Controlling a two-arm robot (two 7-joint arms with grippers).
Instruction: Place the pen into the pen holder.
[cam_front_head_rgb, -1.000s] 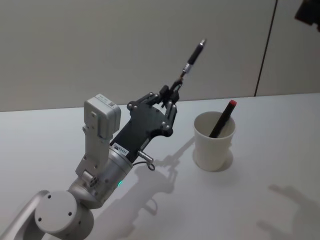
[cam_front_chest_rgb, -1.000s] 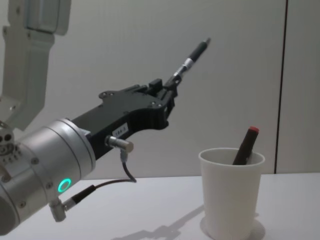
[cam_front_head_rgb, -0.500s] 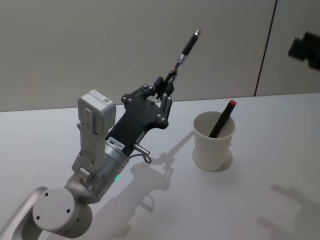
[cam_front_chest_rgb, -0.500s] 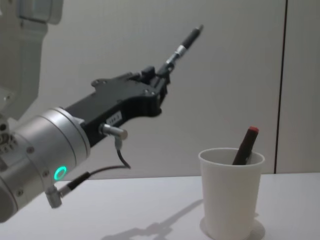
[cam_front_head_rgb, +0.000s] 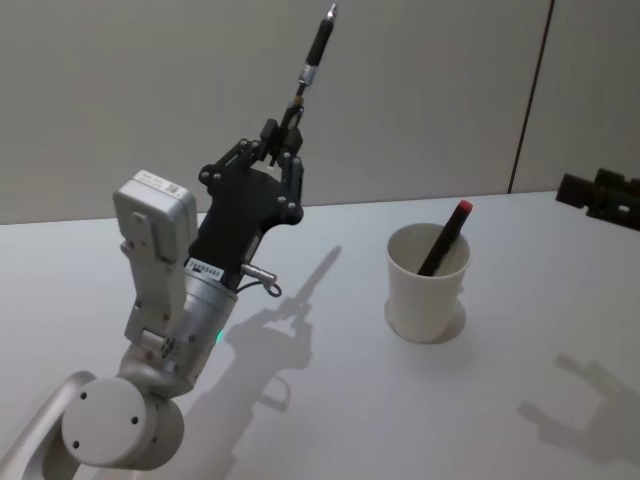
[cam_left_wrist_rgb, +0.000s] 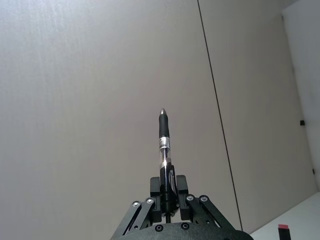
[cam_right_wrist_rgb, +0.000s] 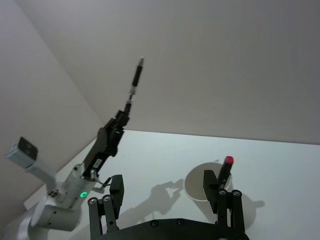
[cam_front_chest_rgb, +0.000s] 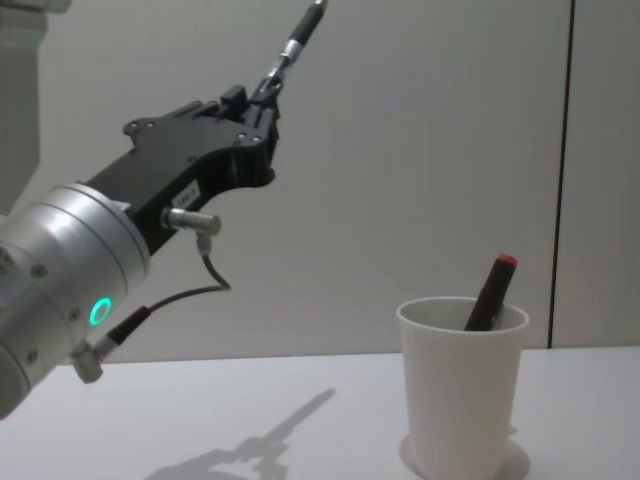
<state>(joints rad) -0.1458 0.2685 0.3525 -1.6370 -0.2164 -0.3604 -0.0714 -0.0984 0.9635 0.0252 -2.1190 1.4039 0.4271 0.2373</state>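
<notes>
The left gripper (cam_front_chest_rgb: 262, 95) clamped the pen (cam_front_chest_rgb: 298, 35), tip cut off atop the chest view, left of the pen holder (cam_front_chest_rgb: 462, 400); the right gripper (cam_right_wrist_rgb: 163, 186) gaped.

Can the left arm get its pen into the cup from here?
Probably yes. The left gripper holds the pen high, left of the cup; nothing lies between, and the red-capped pen leaves room in its mouth. The right gripper hovers open beyond.

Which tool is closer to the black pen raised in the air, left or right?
Left. The left tool is shut on the lower end of the black pen. The right tool hangs open far off, on the other side of the pen holder.
</notes>
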